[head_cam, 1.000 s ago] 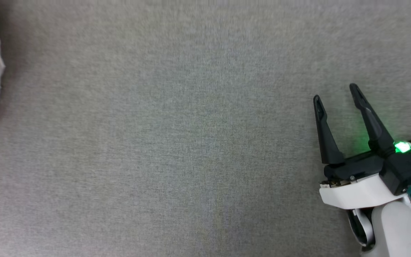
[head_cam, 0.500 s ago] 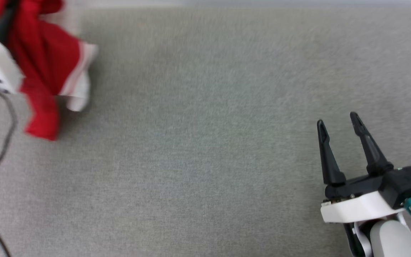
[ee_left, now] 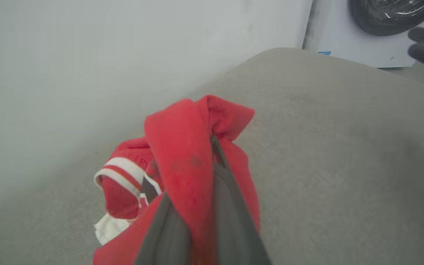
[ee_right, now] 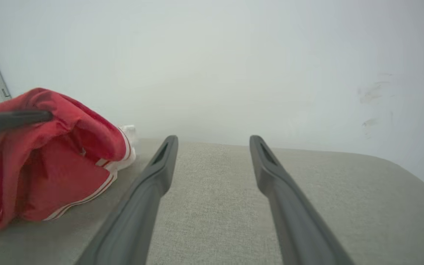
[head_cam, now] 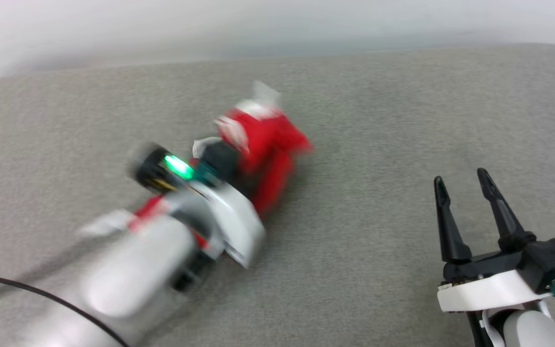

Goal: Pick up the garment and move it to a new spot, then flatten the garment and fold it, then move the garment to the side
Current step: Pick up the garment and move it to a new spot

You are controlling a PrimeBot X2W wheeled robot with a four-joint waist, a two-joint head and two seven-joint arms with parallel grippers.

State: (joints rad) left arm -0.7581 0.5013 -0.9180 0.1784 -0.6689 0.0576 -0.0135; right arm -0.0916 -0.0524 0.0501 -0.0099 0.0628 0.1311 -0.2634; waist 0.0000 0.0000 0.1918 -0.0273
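1 garment (ee_left: 175, 147) hangs clamped in left gripper (ee_left: 212, 142)

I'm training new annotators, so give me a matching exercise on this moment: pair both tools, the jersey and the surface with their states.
Things:
1. left tool
2. right tool
3. red jersey
4. grey upholstered surface

States:
A. open, holding nothing
B. bunched up, pinched between two fingers
C. shut on red cloth
D. lies beneath everything else

Pairs: 1-C, 2-A, 3-B, 4-D
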